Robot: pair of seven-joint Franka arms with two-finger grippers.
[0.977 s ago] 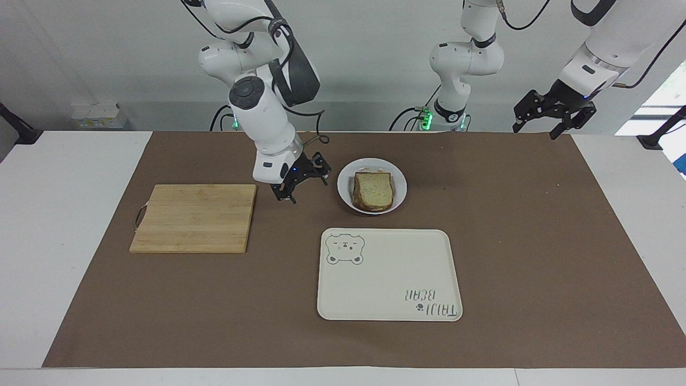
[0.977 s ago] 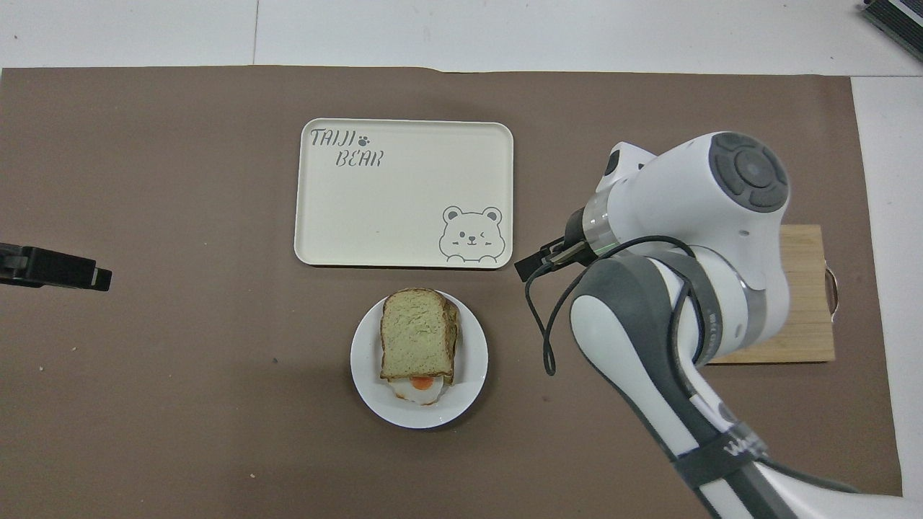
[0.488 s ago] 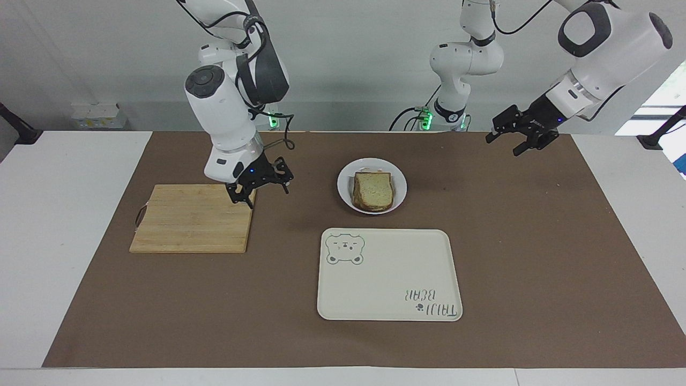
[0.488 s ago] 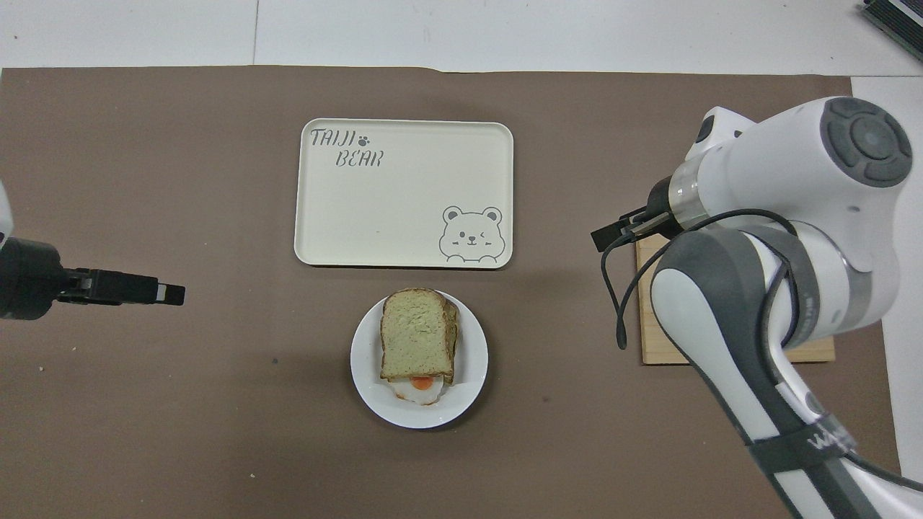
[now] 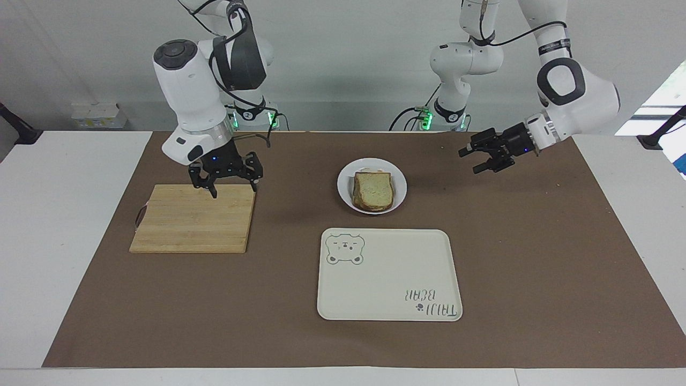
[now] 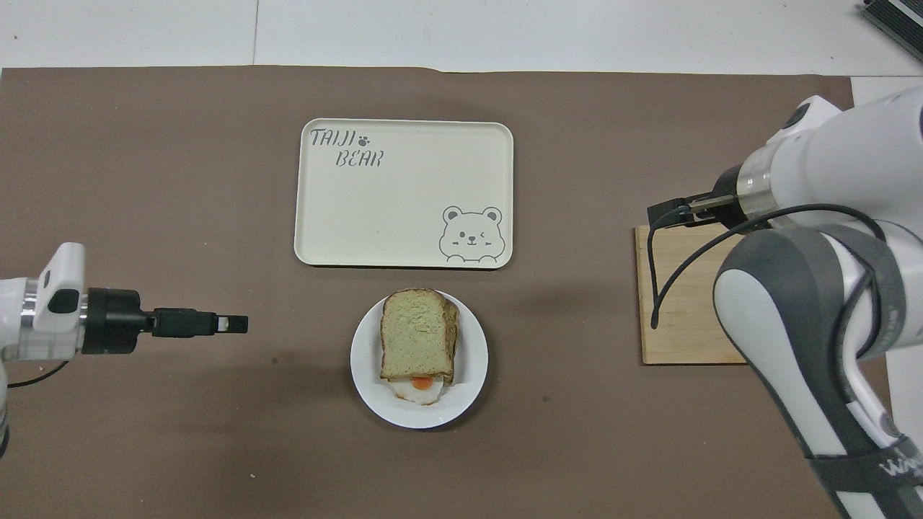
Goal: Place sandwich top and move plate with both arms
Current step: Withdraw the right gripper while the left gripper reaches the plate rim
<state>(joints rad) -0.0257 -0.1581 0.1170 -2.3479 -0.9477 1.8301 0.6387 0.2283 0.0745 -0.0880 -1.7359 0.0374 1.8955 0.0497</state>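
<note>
Since a second ago the right gripper [image 5: 233,186] has swung over the cutting board [image 5: 193,220], fingers apart, the left gripper [image 5: 482,159], also spread, hangs over brown paper [image 5: 536,241], while the sandwich top [image 5: 373,189] sits on the plate [image 5: 345,185] near the "TAIJI BEAR" tray [image 5: 388,276].

One plate [image 5: 372,185] (holding a sandwich), one tray [image 5: 389,274], one board [image 5: 194,218].

Cream rectangular tray [image 5: 389,275] [image 6: 404,193] with bear drawing and "TAIJI BEAR" lettering, flat on brown mat [image 5: 536,257] [image 6: 144,180], mid-table. Wooden cutting board [image 5: 194,218] [image 6: 678,295] toward right arm's end, well apart from tray, nothing on it. White tabletop [image 5: 53,214] around mat.
</note>
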